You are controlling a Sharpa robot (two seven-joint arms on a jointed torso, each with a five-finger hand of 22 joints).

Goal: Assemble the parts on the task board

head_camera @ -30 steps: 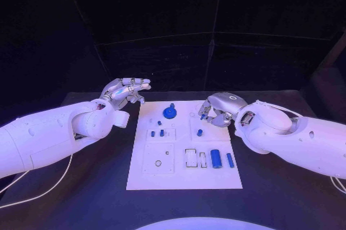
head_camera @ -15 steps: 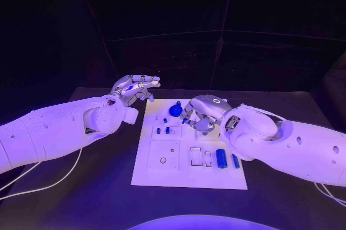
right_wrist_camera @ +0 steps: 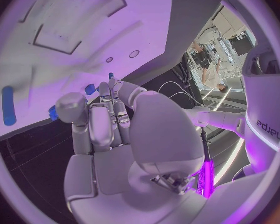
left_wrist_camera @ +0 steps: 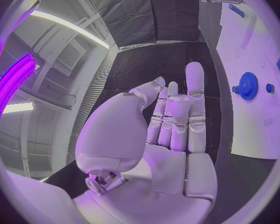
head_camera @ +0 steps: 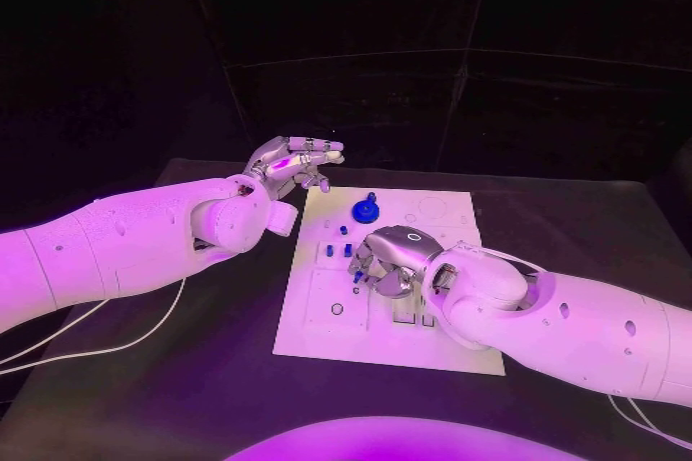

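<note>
We see the task board [head_camera: 325, 326] lying in the middle of the black table [head_camera: 144, 381], a blue gear part [head_camera: 366, 211] near its far edge. Our right hand [head_camera: 387, 263] hovers over the board's centre; it grasps a small blue peg. Our left hand [head_camera: 296, 163] hangs beyond the far-left corner, released, fingers apart.

Robot lab: black table [head_camera: 173, 311], dark curtain backdrop [head_camera: 346, 91], ceiling strip lights [left_wrist_camera: 65, 25].

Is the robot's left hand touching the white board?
Apart. In the head view the left hand is raised beyond the white board's far left corner, and the left wrist view shows dark table between its fingers and the board.
</note>
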